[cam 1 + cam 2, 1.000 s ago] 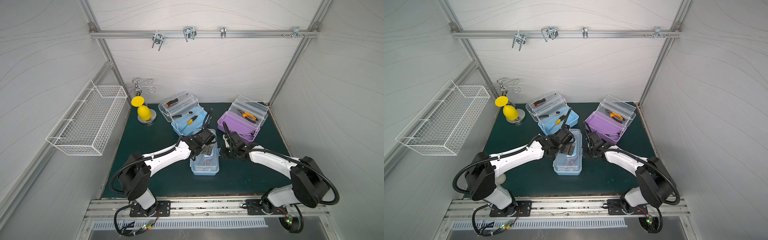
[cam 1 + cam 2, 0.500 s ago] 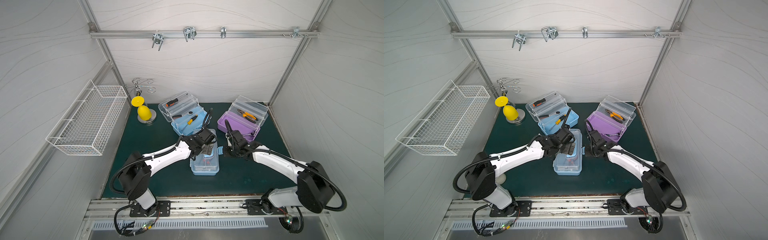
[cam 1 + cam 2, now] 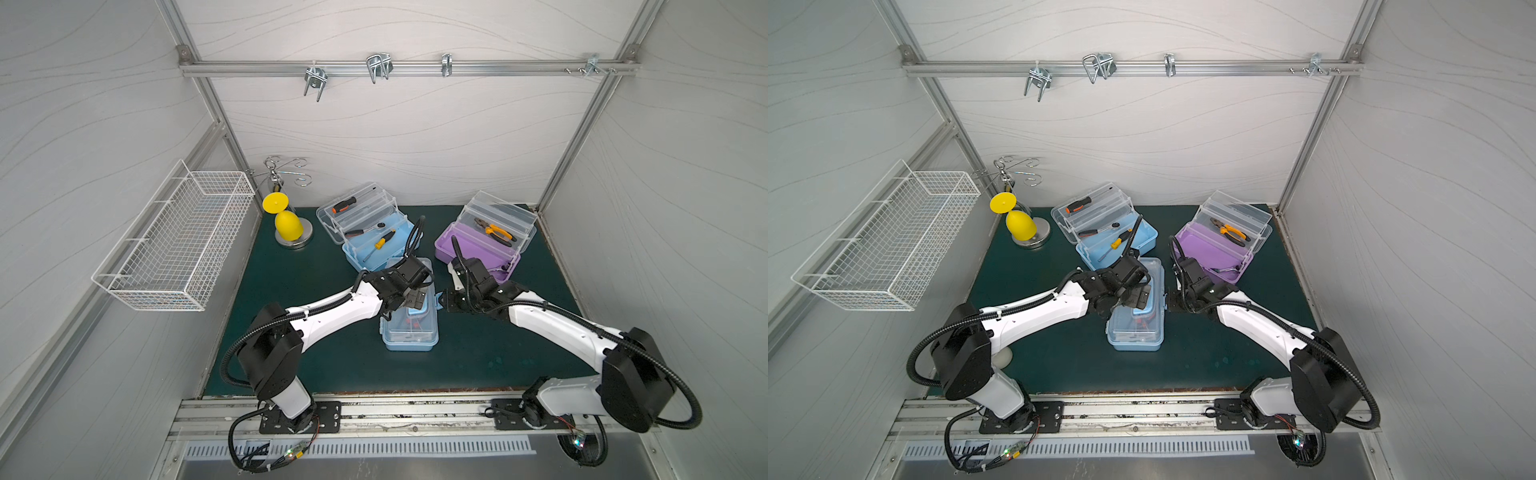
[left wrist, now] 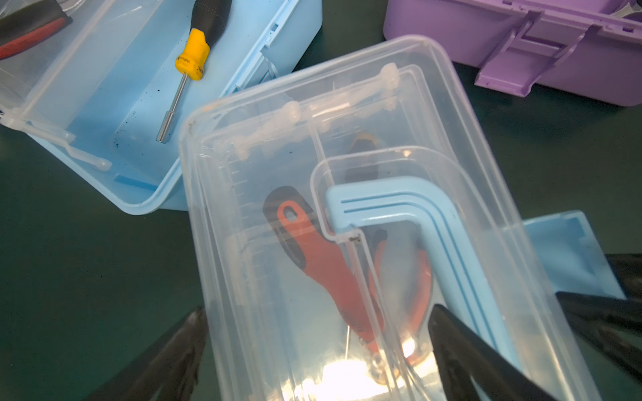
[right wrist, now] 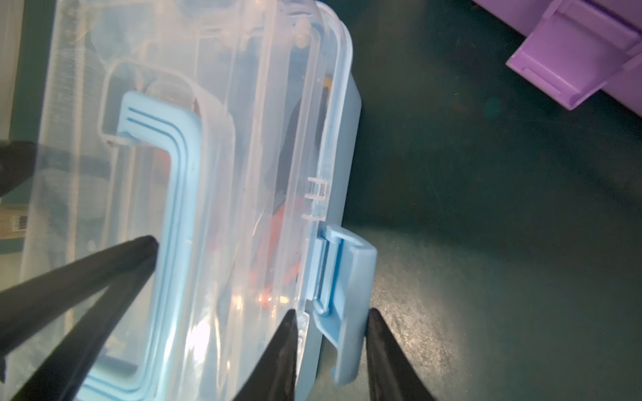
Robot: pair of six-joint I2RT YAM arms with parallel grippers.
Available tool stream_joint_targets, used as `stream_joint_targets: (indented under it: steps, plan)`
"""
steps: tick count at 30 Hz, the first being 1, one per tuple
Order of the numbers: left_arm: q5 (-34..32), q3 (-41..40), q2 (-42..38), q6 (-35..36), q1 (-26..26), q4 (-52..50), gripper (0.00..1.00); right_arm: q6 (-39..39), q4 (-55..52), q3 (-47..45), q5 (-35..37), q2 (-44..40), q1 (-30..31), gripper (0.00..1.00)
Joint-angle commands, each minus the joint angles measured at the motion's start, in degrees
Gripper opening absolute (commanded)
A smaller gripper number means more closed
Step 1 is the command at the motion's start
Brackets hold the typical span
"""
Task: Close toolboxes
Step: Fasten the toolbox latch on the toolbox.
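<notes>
Blue-based toolbox point(image 3: 409, 332), lid point(image 4: 347, 139) down: the left gripper point(image 4: 316, 309) gapes wide over it, half hiding it; the right gripper point(image 5: 331, 312) stands parted astride its latch point(image 5: 347, 264), contact unclear.

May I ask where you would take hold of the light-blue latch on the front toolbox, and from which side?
Pinch the free flap of the latch, coming in from the robot's right of the toolbox: it stands out from that side wall, and the right tool straddles it.
</notes>
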Motion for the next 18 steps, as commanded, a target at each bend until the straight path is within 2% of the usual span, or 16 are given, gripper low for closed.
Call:
stream_joint_targets:
  steps: [1,9,18]
  plan:
    - [2.6,-2.3,3.7,0.8,-0.2,-5.5,0.99,2.0,2.2,-0.8,-2.6,-1.6,0.0,0.36]
    - [2.7,-2.5,3.5,0.6,-0.2,-5.5,0.99,6.2,5.7,-3.6,-6.0,-2.4,-2.7,0.35]
    - [2.9,-2.6,3.7,0.5,-0.2,-5.4,0.99,10.2,13.1,-7.7,-14.5,-3.7,-7.5,0.33]
